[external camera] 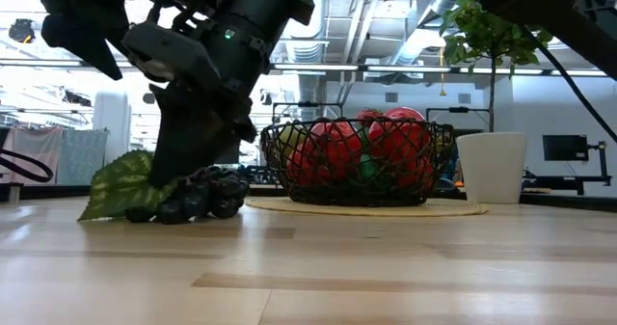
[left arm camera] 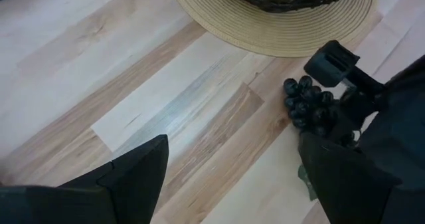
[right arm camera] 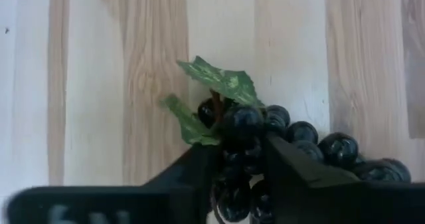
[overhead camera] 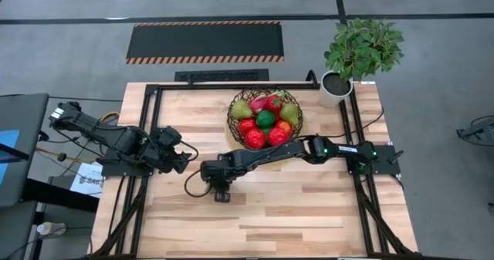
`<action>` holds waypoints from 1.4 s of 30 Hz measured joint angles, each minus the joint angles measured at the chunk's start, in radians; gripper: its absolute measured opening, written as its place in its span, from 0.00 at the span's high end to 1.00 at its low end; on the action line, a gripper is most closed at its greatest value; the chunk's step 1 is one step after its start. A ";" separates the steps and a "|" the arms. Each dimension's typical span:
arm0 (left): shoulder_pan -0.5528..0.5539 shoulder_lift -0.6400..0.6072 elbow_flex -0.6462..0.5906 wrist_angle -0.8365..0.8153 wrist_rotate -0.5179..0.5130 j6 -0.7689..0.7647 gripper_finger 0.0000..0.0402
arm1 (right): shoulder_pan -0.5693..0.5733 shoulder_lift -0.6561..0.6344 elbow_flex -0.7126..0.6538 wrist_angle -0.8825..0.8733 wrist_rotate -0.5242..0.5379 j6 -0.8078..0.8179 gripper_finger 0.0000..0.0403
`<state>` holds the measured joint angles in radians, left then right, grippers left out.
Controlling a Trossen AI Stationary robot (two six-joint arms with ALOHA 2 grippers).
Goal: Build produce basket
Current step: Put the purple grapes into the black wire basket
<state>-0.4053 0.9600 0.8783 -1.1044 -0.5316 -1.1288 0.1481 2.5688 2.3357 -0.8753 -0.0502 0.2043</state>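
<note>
The bunch of dark grapes (external camera: 198, 200) with green leaves (external camera: 120, 185) lies on the wooden table, left of the basket in the low view. My right gripper (right arm camera: 242, 157) reaches across the table from the right and stands over the bunch (overhead camera: 221, 192), shut on it. The round dark wire basket (overhead camera: 229, 119) on its tan base (left arm camera: 279, 31) holds red and green round fruits, pears and other produce. My left gripper (left arm camera: 232, 164) hangs open at the table's left (overhead camera: 179, 158), its wrist view looking toward the grapes (left arm camera: 309, 108). My right gripper pinches the grape bunch between its two fingers (right arm camera: 285, 164), at the berries just behind the stem and leaves (right arm camera: 242, 124). The fingers come from above, slanting down. The bunch rests on the table, its leaves standing up at its end.
A white pot with a green plant (overhead camera: 336, 89) stands at the table's far right corner, beside the basket. A black frame rail (overhead camera: 154, 98) runs along the table's edges. Bare wood lies toward the near edge (overhead camera: 270, 221).
</note>
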 joint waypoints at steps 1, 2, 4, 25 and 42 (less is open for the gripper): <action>0.000 0.000 0.000 0.000 0.000 -0.001 0.19 | 0.000 -0.005 -0.001 -0.004 0.000 0.007 0.74; 0.000 0.000 0.000 0.000 0.000 -0.001 0.19 | 0.001 -0.010 -0.002 -0.009 -0.001 0.009 0.78; 0.000 0.000 0.000 0.000 -0.001 -0.001 0.19 | 0.005 -0.016 -0.002 -0.010 -0.001 0.009 0.85; 0.000 0.000 0.000 0.004 -0.011 -0.013 0.19 | -0.036 -0.320 -0.003 -0.143 0.058 -0.056 0.95; 0.000 0.000 0.000 0.004 -0.031 -0.036 0.19 | -0.188 -0.642 -0.001 -0.396 0.279 -0.135 0.95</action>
<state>-0.4049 0.9598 0.8783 -1.1000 -0.5629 -1.1645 -0.0403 1.9266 2.3348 -1.2711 0.2286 0.0688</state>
